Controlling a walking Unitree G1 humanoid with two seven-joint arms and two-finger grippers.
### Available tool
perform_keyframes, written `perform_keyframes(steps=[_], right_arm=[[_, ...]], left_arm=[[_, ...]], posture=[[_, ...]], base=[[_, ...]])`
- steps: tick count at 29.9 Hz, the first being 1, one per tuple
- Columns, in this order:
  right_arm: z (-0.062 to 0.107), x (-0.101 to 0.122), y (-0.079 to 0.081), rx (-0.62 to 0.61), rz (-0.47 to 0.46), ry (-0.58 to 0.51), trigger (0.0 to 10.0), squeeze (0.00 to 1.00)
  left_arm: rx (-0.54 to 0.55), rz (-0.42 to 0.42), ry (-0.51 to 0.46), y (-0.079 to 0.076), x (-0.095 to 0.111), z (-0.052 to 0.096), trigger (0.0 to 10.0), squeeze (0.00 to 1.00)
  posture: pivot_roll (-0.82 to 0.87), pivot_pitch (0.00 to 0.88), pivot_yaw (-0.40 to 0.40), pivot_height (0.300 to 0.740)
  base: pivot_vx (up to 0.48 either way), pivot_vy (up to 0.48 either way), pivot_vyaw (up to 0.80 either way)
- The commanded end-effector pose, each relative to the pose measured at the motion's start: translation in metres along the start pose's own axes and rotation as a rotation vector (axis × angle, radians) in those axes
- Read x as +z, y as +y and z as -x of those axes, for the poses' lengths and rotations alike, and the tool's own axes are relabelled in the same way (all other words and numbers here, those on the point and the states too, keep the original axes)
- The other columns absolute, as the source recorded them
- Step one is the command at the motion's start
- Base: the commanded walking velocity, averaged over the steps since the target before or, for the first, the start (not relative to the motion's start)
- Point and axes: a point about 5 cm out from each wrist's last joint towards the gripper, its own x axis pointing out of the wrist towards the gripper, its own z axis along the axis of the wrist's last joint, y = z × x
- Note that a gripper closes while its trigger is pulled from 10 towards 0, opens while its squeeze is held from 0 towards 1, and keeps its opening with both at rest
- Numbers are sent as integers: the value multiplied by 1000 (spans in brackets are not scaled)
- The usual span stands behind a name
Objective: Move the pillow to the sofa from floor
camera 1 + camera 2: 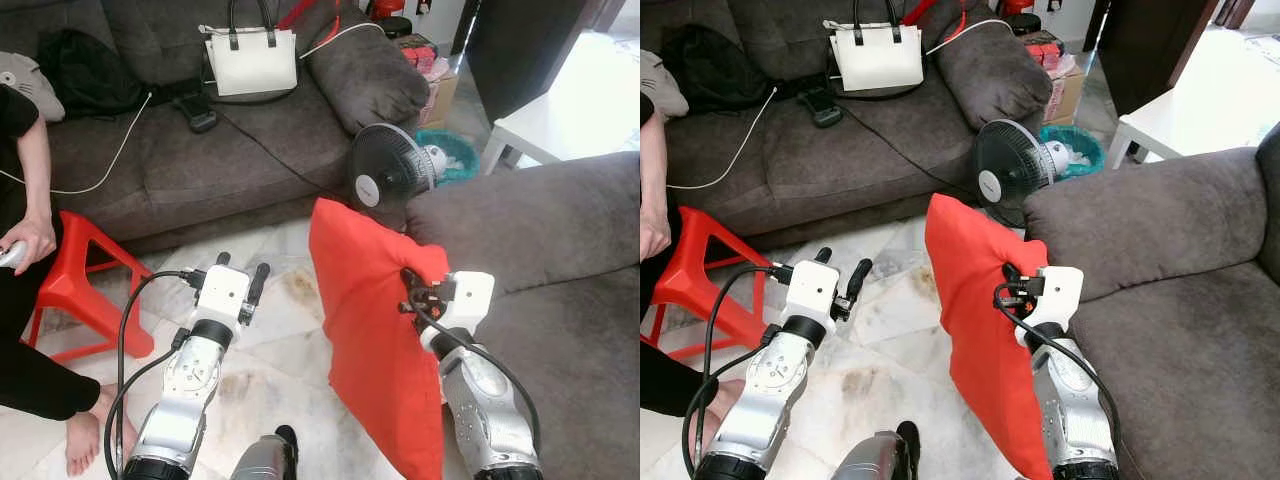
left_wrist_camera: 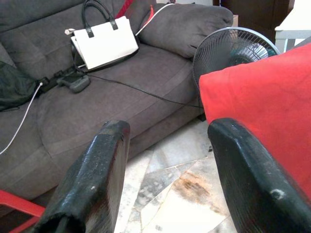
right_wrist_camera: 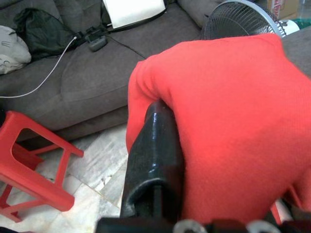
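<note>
Inspector: Location of the soft red fabric pillow [image 1: 375, 340]?

Assessor: Held up in the air above the pale marble floor [image 1: 270, 360], beside the grey upholstered sofa [image 1: 560, 300] on the robot's right; not yet on the seat.

Inspector: End effectors?

Assessor: Right gripper [image 1: 412, 290] pinched onto the pillow's upper edge near a corner, fabric bunched around one finger [image 3: 153, 160]; left gripper [image 1: 243, 283] spread wide, empty, beside the pillow's other face.

Inspector: Handling?

Assessor: Judged light, limp and compressible; it should sag from a single pinch; cloth is not slippery, nothing fragile; a deeper bite near the corner seam, or support from the left gripper on the opposite edge, would steady the lift.
</note>
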Motion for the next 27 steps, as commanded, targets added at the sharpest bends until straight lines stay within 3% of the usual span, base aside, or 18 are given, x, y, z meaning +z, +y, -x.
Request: perform_keyframes(steps=[1,10,27], right_arm=[[-7,25,7,34,20,-126,10000,0],[-9,24,2,-8,10,-120,10000,0],[-11,23,-4,-40,12,-113,10000,0]], left_arm=[[-2,-10,-3,-1,1,2,10000,0],[-1,-2,-7,-1,1,0,10000,0],[-10,4,-18,-4,3,-3,10000,0]], posture=[[155,120,10,740],[152,88,10,740],[138,64,11,740]], base=[[0,0,0],[0,0,0],[0,0,-800]])
